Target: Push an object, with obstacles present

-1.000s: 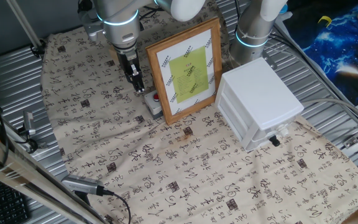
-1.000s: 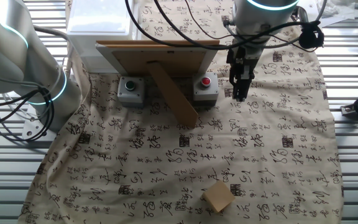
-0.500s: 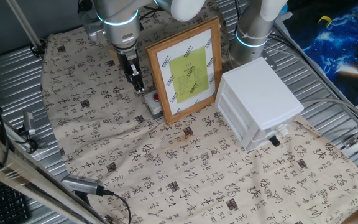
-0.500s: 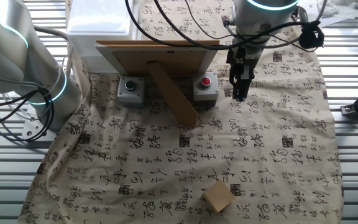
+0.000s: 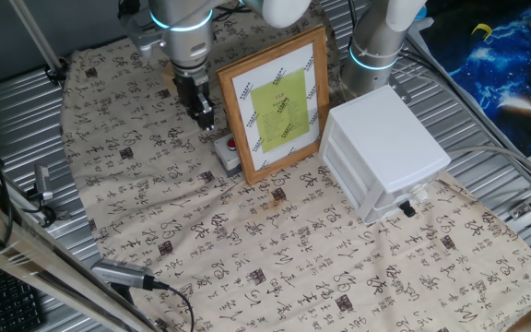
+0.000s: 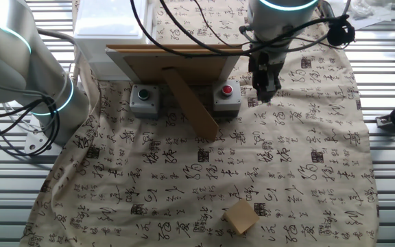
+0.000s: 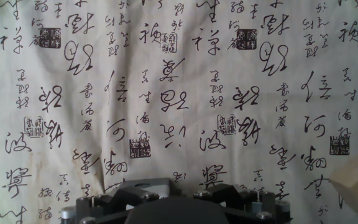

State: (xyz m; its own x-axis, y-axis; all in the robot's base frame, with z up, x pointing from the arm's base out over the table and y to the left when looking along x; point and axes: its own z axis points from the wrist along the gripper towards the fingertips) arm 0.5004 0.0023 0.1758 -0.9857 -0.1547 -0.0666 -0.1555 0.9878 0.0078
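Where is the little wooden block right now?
In the other fixed view, the wooden block sits on the patterned cloth near the bottom edge, well away from the gripper.

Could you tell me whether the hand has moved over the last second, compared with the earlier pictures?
Yes. The hand has only turned a little, its tips still near the grey box with the red button and the picture frame.

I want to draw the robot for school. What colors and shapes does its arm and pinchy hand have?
The arm is a round silvery-grey tube with a glowing light-blue ring around it. Black cables loop near it. Its gripper is small, dark and narrow, like a black beak. A second similar arm, also with a blue ring, stands beside the table.
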